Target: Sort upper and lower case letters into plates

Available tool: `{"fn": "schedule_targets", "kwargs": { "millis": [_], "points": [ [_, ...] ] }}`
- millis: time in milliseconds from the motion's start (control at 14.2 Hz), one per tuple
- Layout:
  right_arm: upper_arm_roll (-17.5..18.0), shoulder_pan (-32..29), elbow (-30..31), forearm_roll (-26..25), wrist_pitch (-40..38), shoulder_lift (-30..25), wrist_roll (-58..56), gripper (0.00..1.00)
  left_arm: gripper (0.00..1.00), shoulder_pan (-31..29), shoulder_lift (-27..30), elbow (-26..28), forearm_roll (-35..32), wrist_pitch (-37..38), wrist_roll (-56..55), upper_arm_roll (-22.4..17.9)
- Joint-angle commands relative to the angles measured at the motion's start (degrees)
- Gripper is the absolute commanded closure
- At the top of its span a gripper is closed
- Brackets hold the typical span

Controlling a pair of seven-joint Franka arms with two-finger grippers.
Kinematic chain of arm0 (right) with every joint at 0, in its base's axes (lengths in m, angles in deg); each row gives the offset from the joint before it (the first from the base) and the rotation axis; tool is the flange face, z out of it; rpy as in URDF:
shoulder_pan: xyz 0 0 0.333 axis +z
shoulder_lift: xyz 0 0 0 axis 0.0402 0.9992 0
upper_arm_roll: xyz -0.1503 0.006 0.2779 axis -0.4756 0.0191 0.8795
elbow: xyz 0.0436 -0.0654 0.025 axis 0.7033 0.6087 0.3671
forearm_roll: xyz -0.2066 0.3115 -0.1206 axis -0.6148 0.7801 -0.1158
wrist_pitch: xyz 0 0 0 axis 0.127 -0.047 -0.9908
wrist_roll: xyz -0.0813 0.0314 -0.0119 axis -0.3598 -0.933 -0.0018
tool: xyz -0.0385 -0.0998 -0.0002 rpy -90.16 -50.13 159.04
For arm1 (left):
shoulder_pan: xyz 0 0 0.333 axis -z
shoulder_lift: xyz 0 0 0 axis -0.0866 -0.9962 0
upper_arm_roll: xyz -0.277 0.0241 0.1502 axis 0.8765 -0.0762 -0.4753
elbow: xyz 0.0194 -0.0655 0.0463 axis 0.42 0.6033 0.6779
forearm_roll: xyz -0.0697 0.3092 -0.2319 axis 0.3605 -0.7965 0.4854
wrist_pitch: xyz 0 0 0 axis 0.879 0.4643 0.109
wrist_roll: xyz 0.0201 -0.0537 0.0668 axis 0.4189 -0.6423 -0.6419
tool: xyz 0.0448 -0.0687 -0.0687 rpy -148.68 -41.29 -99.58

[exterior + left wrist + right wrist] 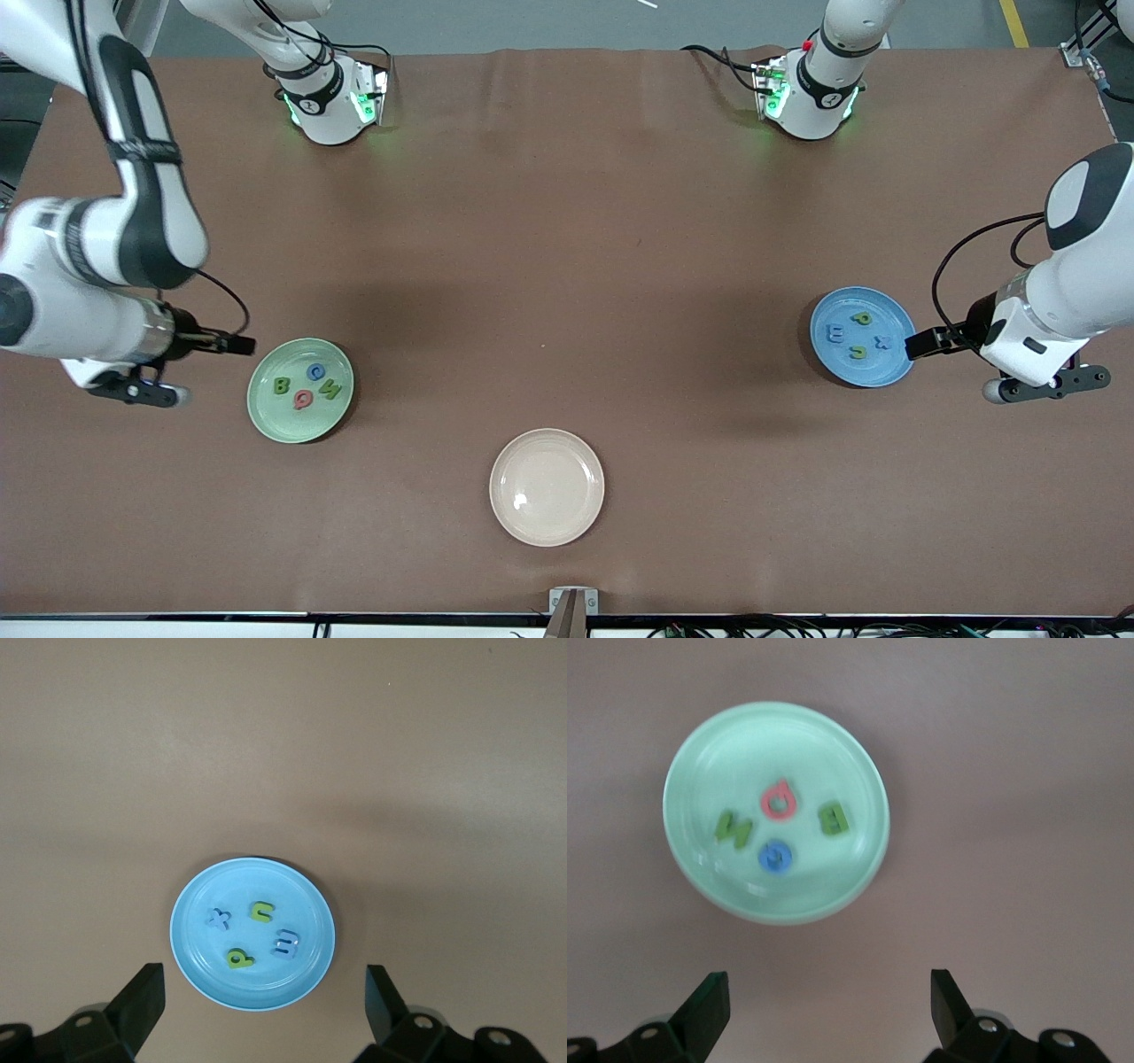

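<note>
overhead, a brown table (pixel 567 266) holds three plates. the green plate (pixel 300 390) lies toward the right arm's end and holds four letters: a green b (pixel 282 385), a blue g (pixel 315 372), a green m (pixel 330 388) and a pink q (pixel 302 400). the blue plate (pixel 862 337) lies toward the left arm's end and holds four more: a green p (pixel 860 317), a blue m (pixel 834 333), a blue x (pixel 881 342) and a green n (pixel 858 353). a cream plate (pixel 547 486), nearer the camera, is bare.

the letters look light, stiff and thin, best pinched across their edges. they lie flat, turned every which way, with no shared long axis.

the right gripper (pixel 824 1005) hovers just beside the green plate, fingers spread, holding nothing. the left gripper (pixel 261 1005) hovers beside the blue plate, also spread and empty.

sorting looks finished.
</note>
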Motion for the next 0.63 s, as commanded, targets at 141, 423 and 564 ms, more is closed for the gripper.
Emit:
{"fn": "schedule_targets", "kwargs": {
  "millis": [141, 423, 564],
  "points": [
    [0.7, -2.0, -12.4, 0.3, -15.0, -0.1, -3.4, 0.0, 0.01, -0.1, 0.7, -0.1, 1.0, 1.0, 1.8, 0.1],
    [0.7, -2.4, -18.1, -0.4, -17.4, 0.4, -5.3, 0.0, 0.01, 6.0, 2.6, -0.5, 1.1, 1.0, 1.9, -5.7],
    [0.7, -2.5, -18.6, -0.3, -17.4, 0.2, -5.3, 0.0, 0.01, 9.3, 4.5, -1.5, 1.7, 1.0, 3.4, -9.6]
  ]
}}
